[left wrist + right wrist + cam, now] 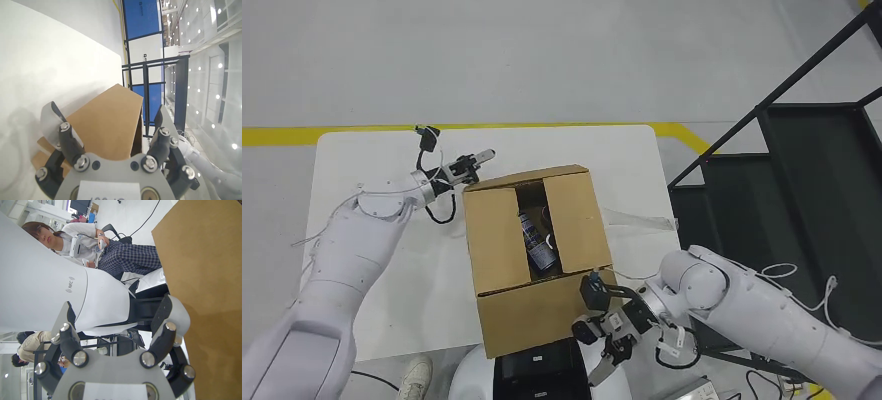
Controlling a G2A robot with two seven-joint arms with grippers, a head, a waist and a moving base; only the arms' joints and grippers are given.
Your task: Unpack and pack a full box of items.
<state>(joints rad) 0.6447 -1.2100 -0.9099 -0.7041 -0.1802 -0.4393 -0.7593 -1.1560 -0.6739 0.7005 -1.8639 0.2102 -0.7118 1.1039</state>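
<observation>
Your right gripper (597, 322) sits closest, at the near right corner of the cardboard box (532, 255). Its fingers (168, 306) are spread and hold nothing, and one of them lies just beside the brown wall; whether it touches, you cannot tell. The left gripper (482, 158) hangs at the far left corner of the box above the white bench (372, 150), with its fingers (53, 113) also spread wide and empty. The box stands in the middle of the bench, its two top flaps (567, 225) almost level with a narrow gap between them. Through that gap you see a dark, labelled bottle or can. Expect corrugated board: stiff across a panel, willing to bend only at the creases, and easily crushed at an edge if you squeeze hard. Judged full, the box is likely heavy, so do not lift it by a flap. Take each flap at its free edge along the gap, pinch lightly and swing it outward on its fold. Brace the opposite corner with the other gripper so the box does not skid on the smooth bench.
</observation>
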